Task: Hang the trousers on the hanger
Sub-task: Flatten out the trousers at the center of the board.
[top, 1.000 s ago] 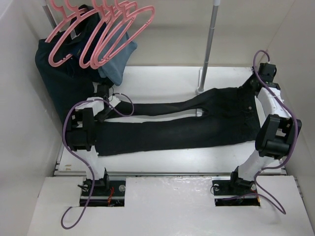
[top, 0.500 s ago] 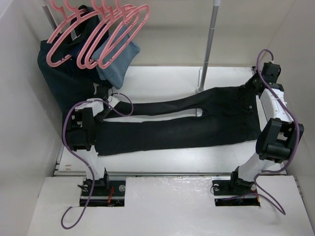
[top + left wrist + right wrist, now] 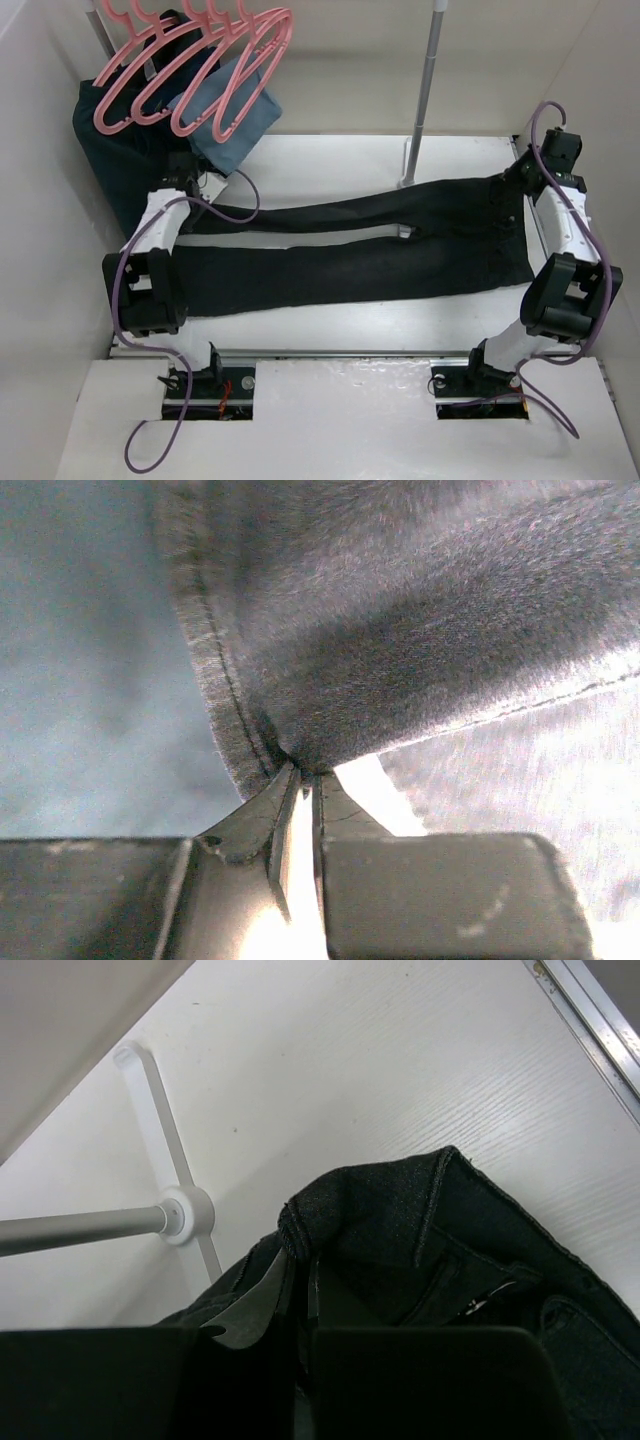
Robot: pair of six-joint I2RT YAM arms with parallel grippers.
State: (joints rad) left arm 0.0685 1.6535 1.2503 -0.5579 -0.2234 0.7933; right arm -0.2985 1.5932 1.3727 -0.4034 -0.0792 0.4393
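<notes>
Left gripper [image 3: 305, 780]: pressed together on cloth. In the left wrist view both fingers [image 3: 255, 815] met at the tip with only a thin slit between them. The stitched hem [image 3: 215, 680] of one trouser leg was caught in the pinch, and the fabric fanned upward from it.

Right gripper [image 3: 303, 1265]: also closed on cloth. In the right wrist view the jaws were nearly together, with the waistband [image 3: 380, 1175] folded into them. The band rose in a small peak above the tips, and a pocket seam showed at lower right.

Trousers [image 3: 370, 265]: from the top camera they lay stretched across the table [image 3: 330, 330]. The waist was at my right and both legs ran toward my left. The legs lay side by side, and a narrow wedge of white tabletop showed between them from the crotch outward. I held the far leg's end with the left arm and the far corner of the waist with the right. The near leg's end lay loose on the table, beside my left elbow. The gripped waist corner was raised off the surface, but I could not tell from the views whether the gripped leg end was.

Hangers [image 3: 190, 70]: a bunch of pink ones hung at the far left corner, well apart from the trousers. They overlapped a dark navy garment [image 3: 110, 150] and a light blue cloth [image 3: 235, 115] hanging there.

Pole [image 3: 428, 80]: it stood upright at the back of the table. Its foot [image 3: 185, 1215] sat just beyond the trouser seat, near the right gripper but not touching it.
</notes>
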